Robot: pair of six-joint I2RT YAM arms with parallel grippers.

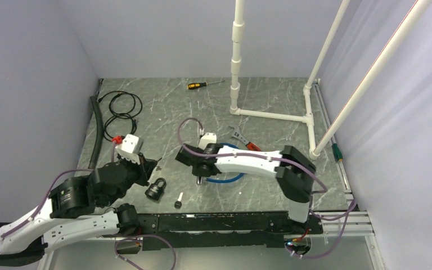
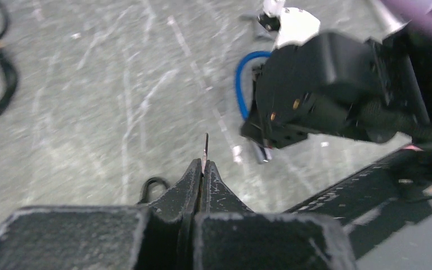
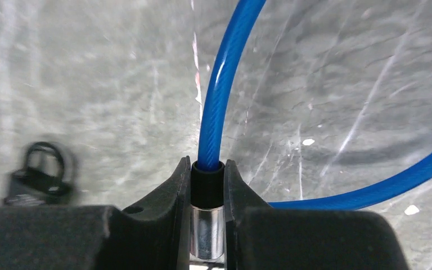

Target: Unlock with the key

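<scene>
1. Right hand [image 3: 207,169] clamped on black-and-silver cable end [image 3: 207,222]; blue cable [image 3: 219,84] runs up out of the fingers and curves back in a loop on the desk [image 1: 163,107].
2. Left hand [image 2: 202,166] closed, pinching a thin dark strip [image 2: 206,147] seen edge-on. Can't tell what the strip is.
3. Padlock [image 1: 156,188], black, on the desk just in front of the left hand, not touching it.
4. Key [image 1: 178,200], black head, loose on the desk between padlock and right hand, close to the front rail; neither hand on it.
5. Far side: screwdriver [image 1: 202,85] at the back, black cord [image 1: 121,109] coiled back-left, white pipe frame [image 1: 270,114] back-right.
</scene>
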